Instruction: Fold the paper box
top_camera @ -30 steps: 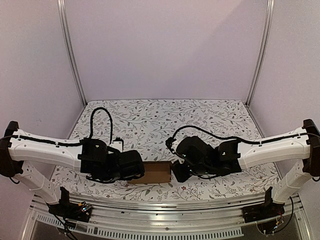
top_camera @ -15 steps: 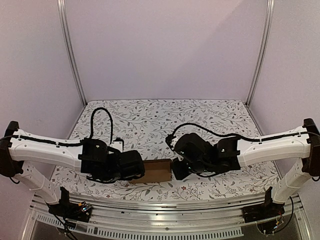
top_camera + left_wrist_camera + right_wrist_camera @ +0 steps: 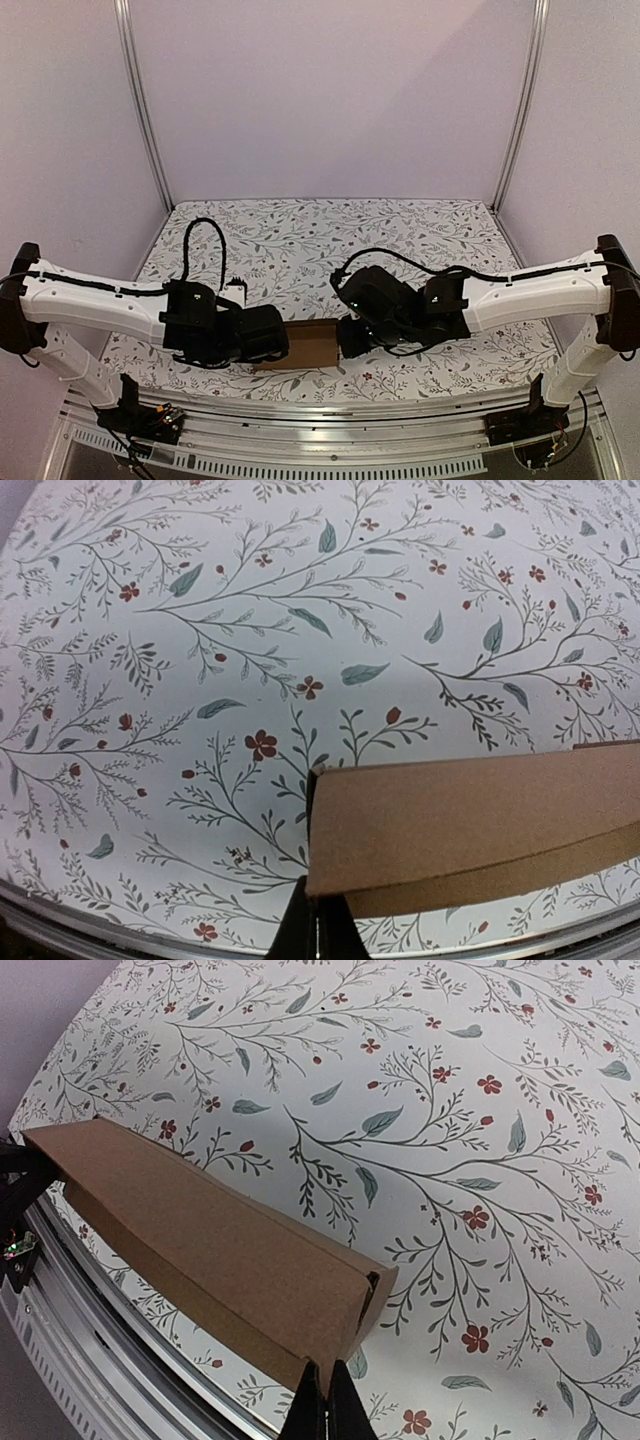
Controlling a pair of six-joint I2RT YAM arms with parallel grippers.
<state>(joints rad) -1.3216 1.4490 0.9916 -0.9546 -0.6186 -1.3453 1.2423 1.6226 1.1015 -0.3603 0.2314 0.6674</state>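
left pincer (image 3: 315, 932) together, tips at left end of box (image 3: 470, 830) | right pincer (image 3: 320, 1405) together, tips at its right end | I can't tell if either nips an edge | box's long axis runs pincer to pincer, near edge of surface (image 3: 200, 630) | I judge both arms equally near

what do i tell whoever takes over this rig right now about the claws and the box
Left claw: shut, tips at the left end of the paper box; whether they pinch an edge cannot be told.
Right claw: shut, tips at the box's right end, same doubt.
Box: lies between the claws, by the near edge of the table.
Done: already folded into a long, flattish sleeve.
Left: the right end looks open, so the ends probably need closing.
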